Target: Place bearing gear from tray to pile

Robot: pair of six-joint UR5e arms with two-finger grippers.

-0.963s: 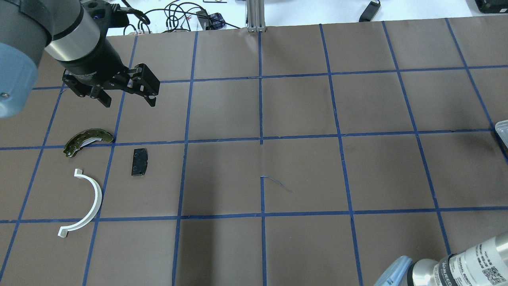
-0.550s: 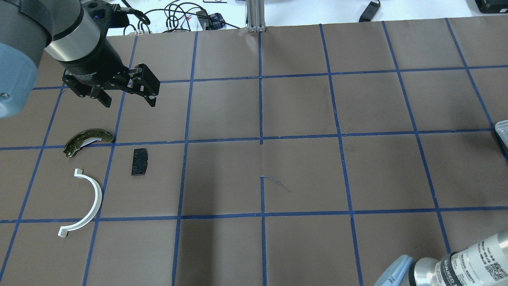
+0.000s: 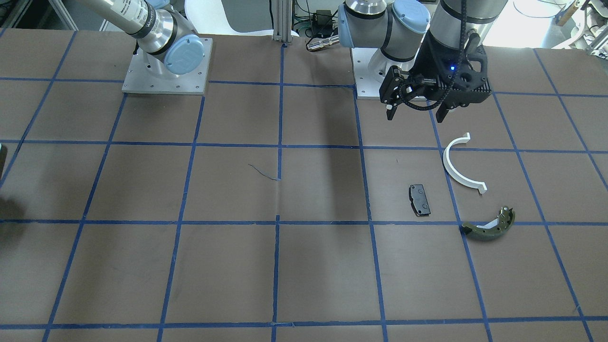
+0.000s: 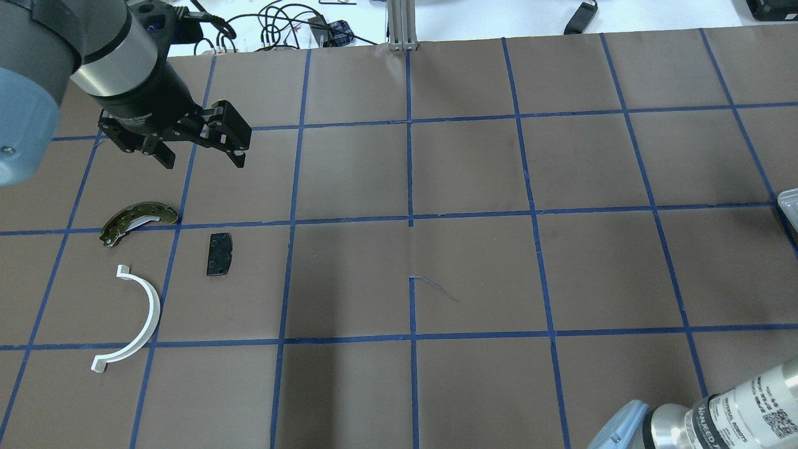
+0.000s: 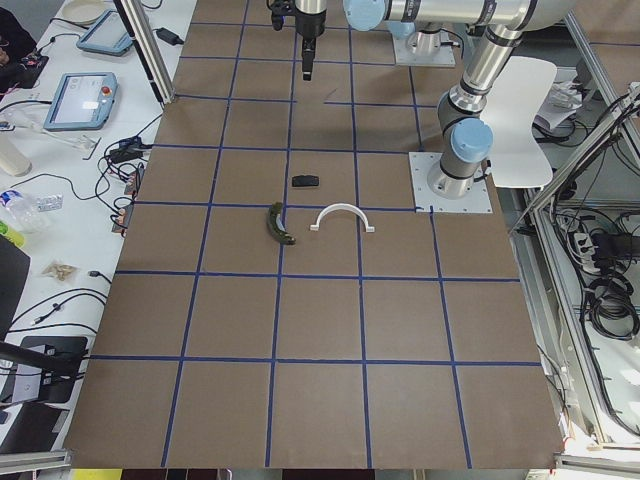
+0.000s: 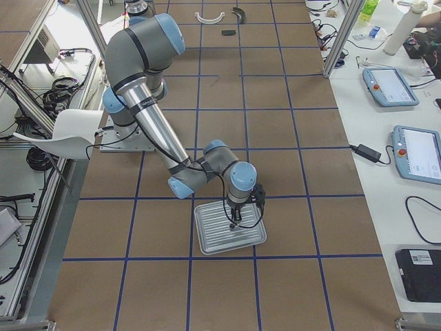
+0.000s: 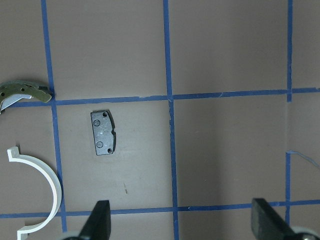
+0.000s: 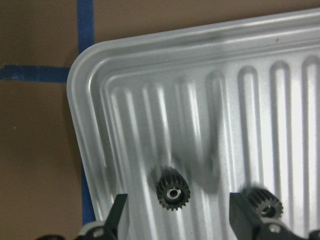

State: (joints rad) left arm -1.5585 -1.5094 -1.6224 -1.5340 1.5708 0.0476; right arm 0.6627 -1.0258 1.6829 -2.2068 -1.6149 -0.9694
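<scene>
In the right wrist view a small dark bearing gear [image 8: 172, 195] lies on the ribbed metal tray [image 8: 150, 65], between the open fingers of my right gripper [image 8: 180, 222]. The fingers do not touch it. A second gear [image 8: 263, 204] lies beside the right-hand finger. The right gripper [image 6: 234, 215] hovers over the tray [image 6: 213, 241] in the exterior right view. The pile is a white half-ring [image 4: 146, 312], a black brake pad [image 4: 218, 254] and an olive brake shoe [image 4: 134, 219]. My left gripper [image 4: 202, 161] hangs open and empty above the table beyond the pile.
The table is brown paper with a blue tape grid. A corner of the tray [image 4: 788, 206] shows at the overhead view's right edge. Cables and an aluminium post [image 4: 402, 25] are at the far edge. The arm bases [image 3: 166, 66] stand on the robot's side.
The right arm's wrist has shifted slightly up and to the right in the overhead view. The left arm and the pile have not moved.
</scene>
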